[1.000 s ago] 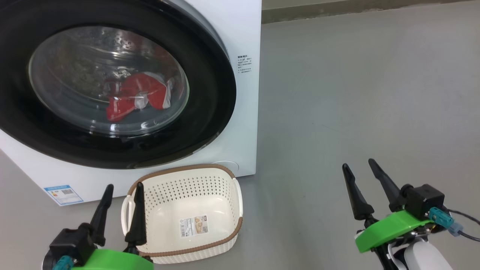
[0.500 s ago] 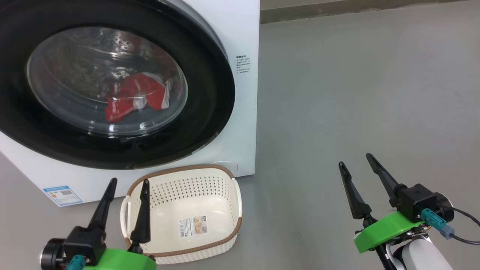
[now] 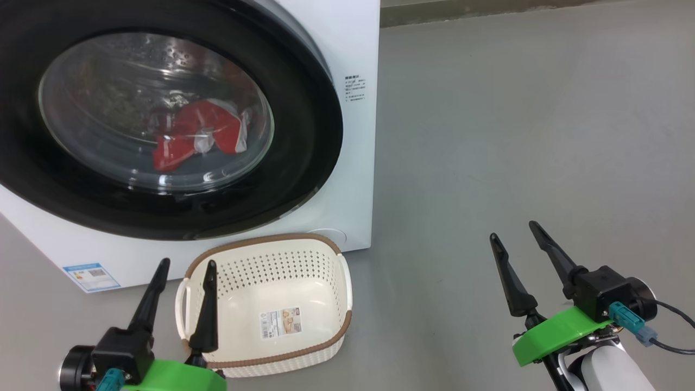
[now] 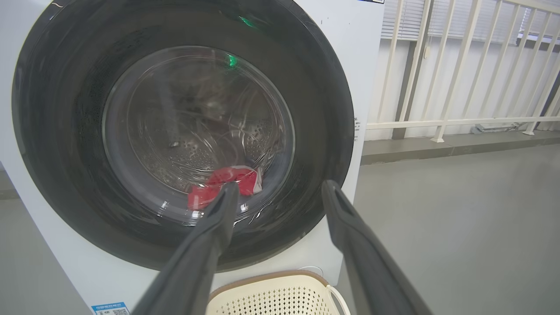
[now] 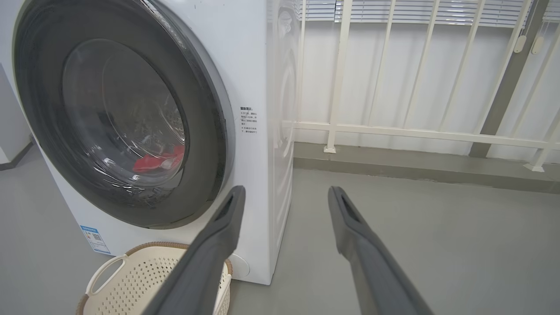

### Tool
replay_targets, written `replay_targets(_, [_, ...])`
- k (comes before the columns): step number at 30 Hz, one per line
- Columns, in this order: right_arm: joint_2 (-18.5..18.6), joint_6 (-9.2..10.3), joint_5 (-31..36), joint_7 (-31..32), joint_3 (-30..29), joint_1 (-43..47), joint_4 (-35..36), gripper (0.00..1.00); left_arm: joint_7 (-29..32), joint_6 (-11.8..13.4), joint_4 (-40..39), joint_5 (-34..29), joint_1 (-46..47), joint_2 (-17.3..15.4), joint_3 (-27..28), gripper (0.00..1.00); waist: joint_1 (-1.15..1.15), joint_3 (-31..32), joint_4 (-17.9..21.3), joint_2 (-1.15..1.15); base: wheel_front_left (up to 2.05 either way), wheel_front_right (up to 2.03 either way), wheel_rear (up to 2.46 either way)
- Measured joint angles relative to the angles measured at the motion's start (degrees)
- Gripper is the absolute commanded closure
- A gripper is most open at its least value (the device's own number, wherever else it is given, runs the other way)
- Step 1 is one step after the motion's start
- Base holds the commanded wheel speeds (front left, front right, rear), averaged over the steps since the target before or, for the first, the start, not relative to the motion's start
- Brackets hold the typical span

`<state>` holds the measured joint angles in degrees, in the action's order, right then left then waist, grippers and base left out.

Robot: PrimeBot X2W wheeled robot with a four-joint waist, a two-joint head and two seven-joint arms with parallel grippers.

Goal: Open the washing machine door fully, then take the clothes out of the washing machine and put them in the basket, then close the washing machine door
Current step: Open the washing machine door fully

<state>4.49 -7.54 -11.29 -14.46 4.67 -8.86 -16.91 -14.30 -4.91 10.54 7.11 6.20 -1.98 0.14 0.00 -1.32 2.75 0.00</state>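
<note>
The white washing machine (image 3: 355, 43) fills the upper left of the head view, its round black-rimmed door (image 3: 304, 136) shut against the front. Red clothes (image 3: 198, 136) with white trim lie in the drum behind the glass, also in the left wrist view (image 4: 225, 181) and the right wrist view (image 5: 159, 161). The cream basket (image 3: 317, 255) with a brown rim stands on the floor before the machine, nothing in it but a label. My left gripper (image 3: 186, 267) hovers open over the basket's left end. My right gripper (image 3: 513, 231) is open over bare floor to the right.
Grey floor (image 3: 516, 119) stretches wide to the right of the machine. A white railing (image 5: 393, 131) on a low kerb runs behind it. A blue sticker (image 3: 91, 276) marks the machine's lower left front.
Both grippers have edged forward a little and stay open. The head view has shifted slightly. Door, clothes and basket are unmoved.
</note>
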Motion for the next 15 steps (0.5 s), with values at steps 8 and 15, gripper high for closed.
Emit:
replay_targets(8, [0.6, 0.0, 0.0, 0.0, 1.2, -2.0, 0.0, 1.0, 0.0, 0.0, -0.6, 1.1, 0.4, 0.0, -0.2, 0.0, 0.0, -1.7, -0.9, 0.0, 0.0, 0.0, 0.0])
replay_targets(15, [0.3, 0.0, -5.1, 0.0, 0.6, -6.0, 0.0, 1.0, 0.0, 0.0, -0.9, 3.1, 2.6, 0.0, -0.7, 0.0, 0.0, -4.5, -2.1, 0.0, 0.0, 0.0, 0.0])
